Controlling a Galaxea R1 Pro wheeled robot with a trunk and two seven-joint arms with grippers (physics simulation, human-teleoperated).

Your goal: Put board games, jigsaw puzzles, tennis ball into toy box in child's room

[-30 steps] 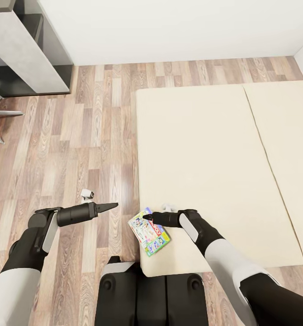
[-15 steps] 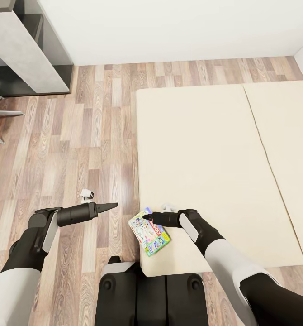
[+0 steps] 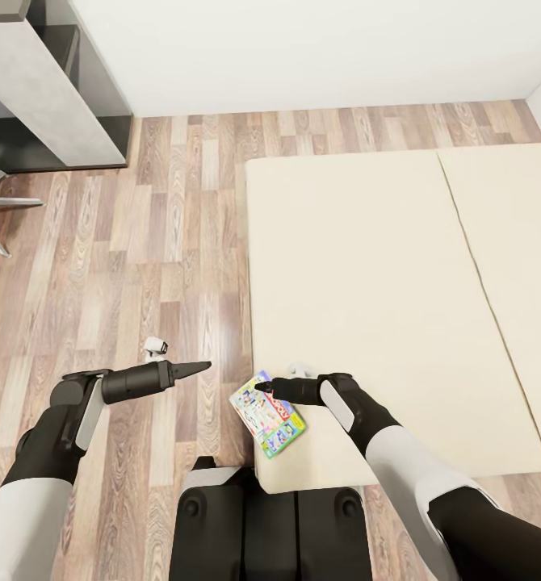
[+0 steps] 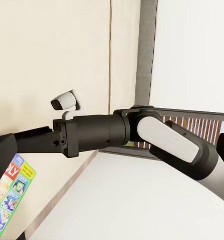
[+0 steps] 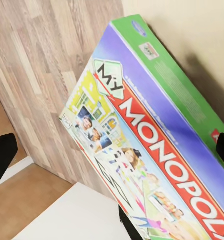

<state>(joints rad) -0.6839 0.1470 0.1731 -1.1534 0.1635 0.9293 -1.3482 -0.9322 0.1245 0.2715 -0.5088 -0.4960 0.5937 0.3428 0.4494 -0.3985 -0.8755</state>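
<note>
A board game with a white, green and blue cartoon cover lies on the near left corner of the bed, partly overhanging the wood floor. My right gripper is open, its tips at the box's far edge. In the right wrist view the board game cover is close in front, between the spread fingertips. My left gripper hovers over the floor to the left of the box, open and holding nothing. In the left wrist view the right gripper reaches above the board game.
One light grey wing of the table stands at the far left by the white wall, with chair legs beside it. Wood floor runs between the table and the bed. My dark base is against the bed's corner.
Only the camera has shifted very slightly. The arms and the board game stay as they were.
</note>
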